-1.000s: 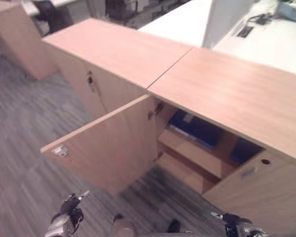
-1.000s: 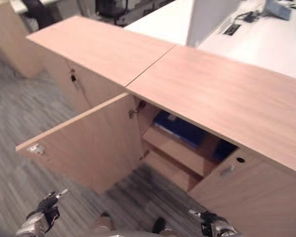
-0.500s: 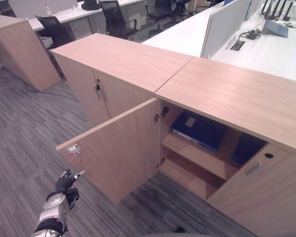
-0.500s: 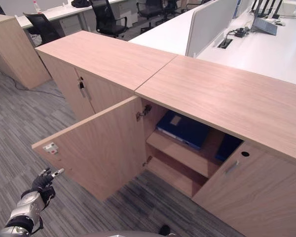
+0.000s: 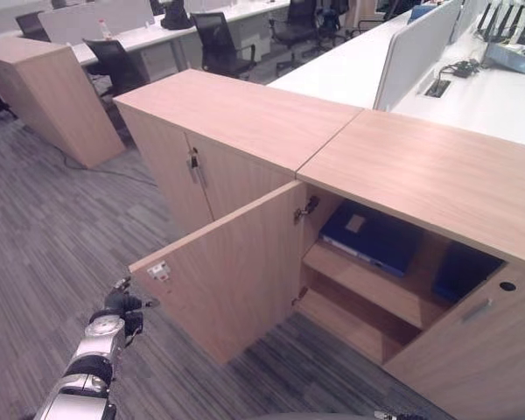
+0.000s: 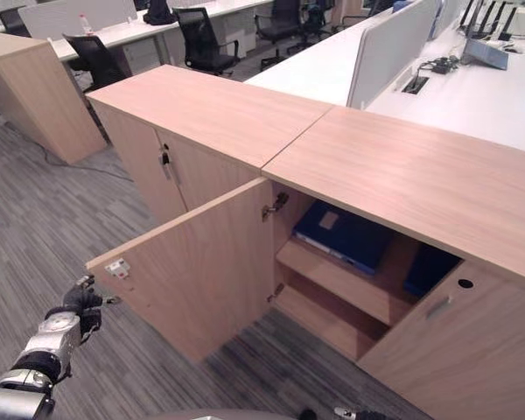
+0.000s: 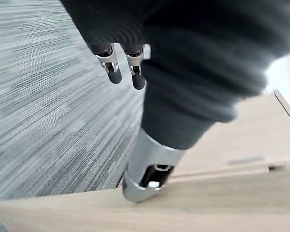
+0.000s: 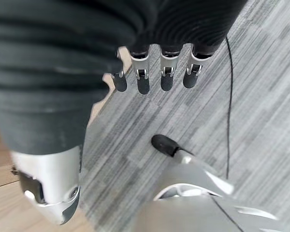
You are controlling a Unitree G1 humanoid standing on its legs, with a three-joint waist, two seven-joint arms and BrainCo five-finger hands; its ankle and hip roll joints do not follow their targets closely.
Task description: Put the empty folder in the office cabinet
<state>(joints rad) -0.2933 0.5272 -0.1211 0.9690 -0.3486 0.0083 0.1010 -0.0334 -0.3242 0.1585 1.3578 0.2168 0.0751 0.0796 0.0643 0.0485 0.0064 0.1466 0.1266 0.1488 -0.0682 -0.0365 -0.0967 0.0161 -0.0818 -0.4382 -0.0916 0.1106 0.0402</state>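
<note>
The blue folder (image 6: 343,234) lies flat on the upper shelf (image 6: 332,278) inside the open office cabinet (image 6: 402,175), its label facing up; a second blue one (image 6: 429,267) sits further along that shelf. It is probably light and stiff, with smooth covers, so the spine edge would be the place to grip. The left hand (image 6: 77,302) hangs near the open door's (image 6: 201,271) outer corner, fingers relaxed, holding nothing. The right hand (image 8: 154,79) hangs over grey carpet (image 6: 35,219), fingers straight and empty. Desks and office chairs (image 6: 201,35) stand behind.
</note>
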